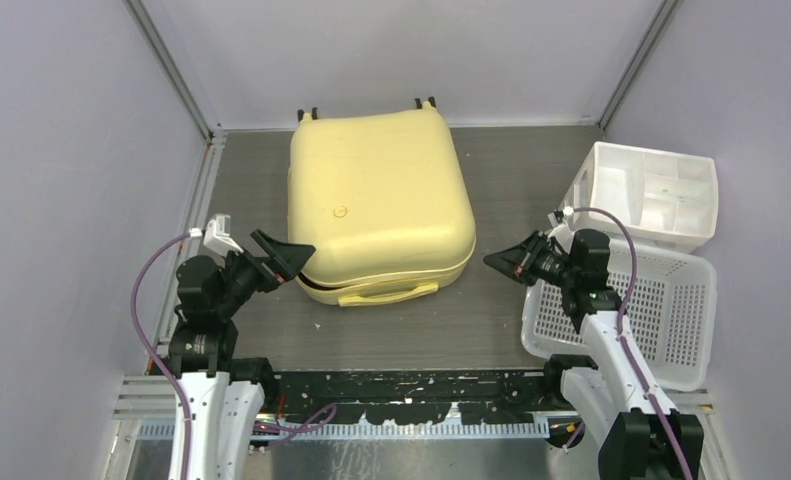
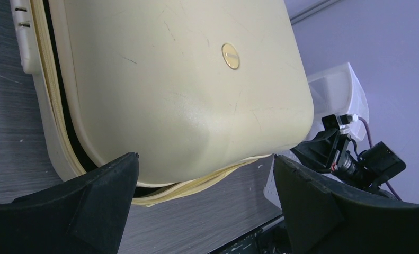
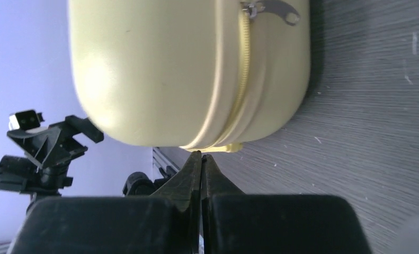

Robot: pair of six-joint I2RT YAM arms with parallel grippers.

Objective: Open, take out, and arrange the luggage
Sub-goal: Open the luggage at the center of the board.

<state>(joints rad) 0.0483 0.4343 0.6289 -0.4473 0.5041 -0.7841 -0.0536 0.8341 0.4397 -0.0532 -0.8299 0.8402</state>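
Left gripper (image 1: pixel 293 258) stands fully spread, holding nothing, its 2 fingers (image 2: pixel 101 211) straddling the near-left corner of the luggage (image 1: pixel 376 190), which lies flat with its lid down. Right gripper (image 1: pixel 491 262) is pinched shut on nothing, just off the luggage's near-right corner. We would slip 1 left finger into the dark seam gap (image 2: pixel 64 95), seemingly unzipped there, and lift slowly.

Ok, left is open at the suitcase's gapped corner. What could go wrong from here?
1. The luggage gapes only near the left gripper; along the right side its zipper looks closed, so lifting there may drag the whole case.
2. The right gripper is shut on nothing, short of the zipper pull.
3. The right arm overhangs the white basket and could knock it.
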